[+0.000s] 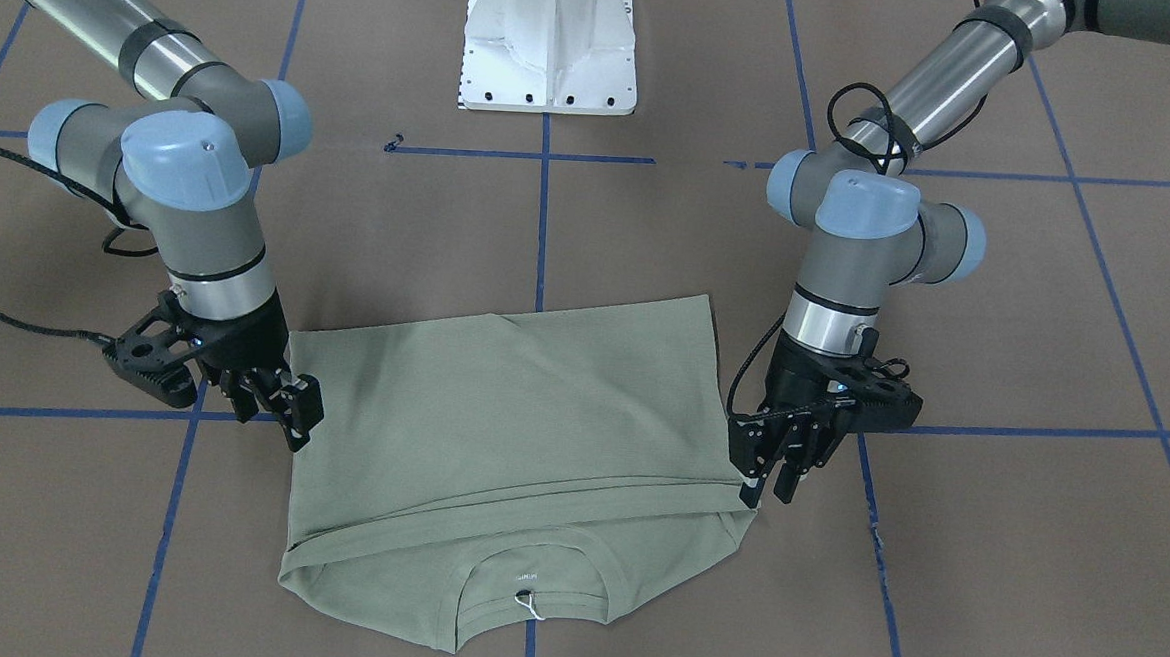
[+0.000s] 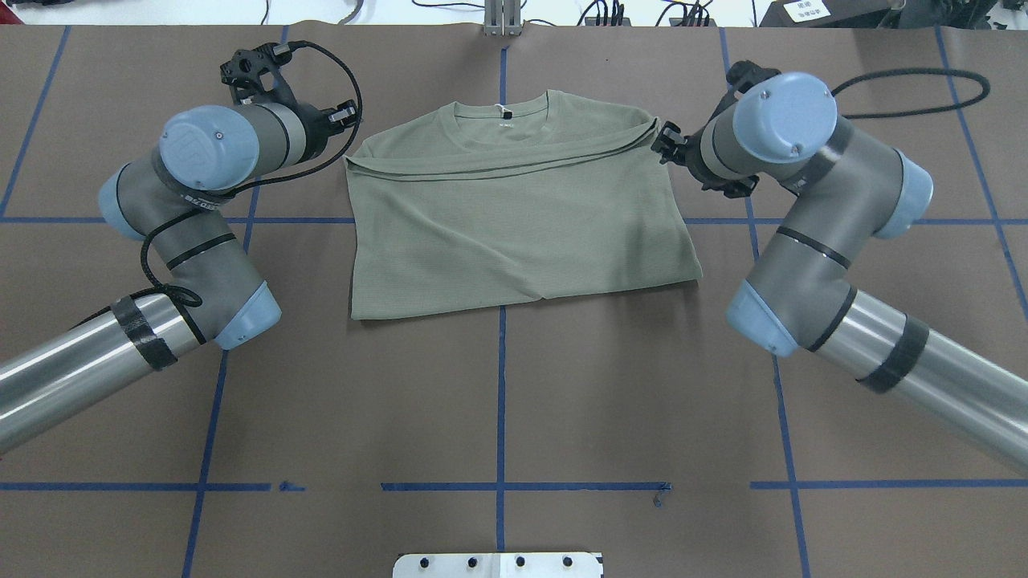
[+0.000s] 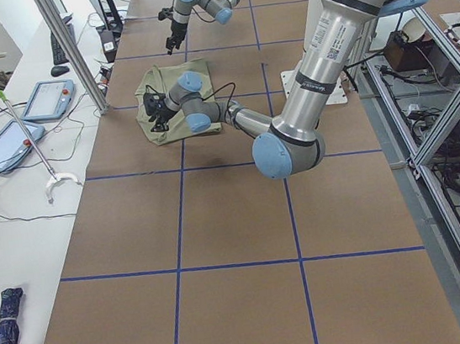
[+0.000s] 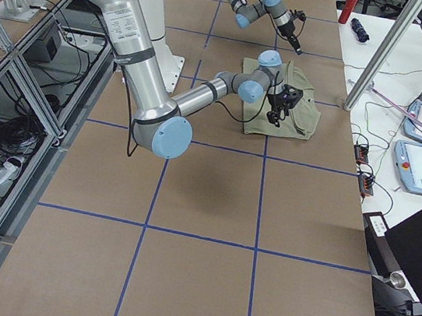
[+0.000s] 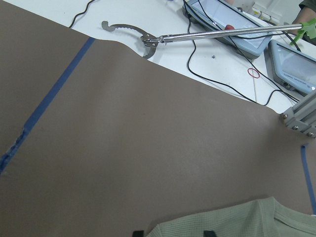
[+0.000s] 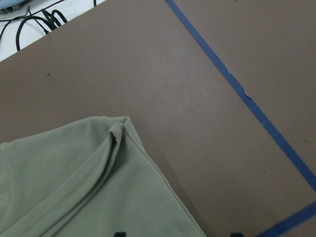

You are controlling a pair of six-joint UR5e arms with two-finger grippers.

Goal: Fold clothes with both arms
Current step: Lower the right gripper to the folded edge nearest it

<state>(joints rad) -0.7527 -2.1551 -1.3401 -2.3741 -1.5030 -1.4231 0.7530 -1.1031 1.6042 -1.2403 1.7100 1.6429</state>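
Two arms work at one garment on the brown table (image 2: 498, 401).

The left arm (image 2: 201, 160), a silver tube with grey joints and light-blue caps, bends in from the near left. The left gripper (image 1: 767, 483) hangs at the shirt's far left corner. Its black fingertips (image 5: 209, 233) stand spread in the wrist view, with the fabric edge lying between them and not clamped.

The shirt (image 2: 514, 217) lies flat around the table's centre line, folded into a broad rectangle. Its long axis runs left to right. The ribbed round collar (image 1: 465, 603) points to the far side, away from the robot, and the folded edge lies nearest the robot. The upper layer stops just short of the collar, so stacked edges show as a thin line across the shoulders. The cloth is a matte, pale sage-green knit with a fine ribbed texture. It is smooth apart from soft creases toward the near right. A white neck tag (image 1: 528, 600) sits inside the collar.

The right gripper (image 1: 297, 429) sits at the shirt's far right corner, just beside a small bunched pleat. Its fingertips (image 6: 236, 233) are also parted and grip nothing. The right arm (image 2: 803, 185) reaches in from the near right.

Blue tape lines (image 2: 501, 385) cross the dull table covering in a grid.
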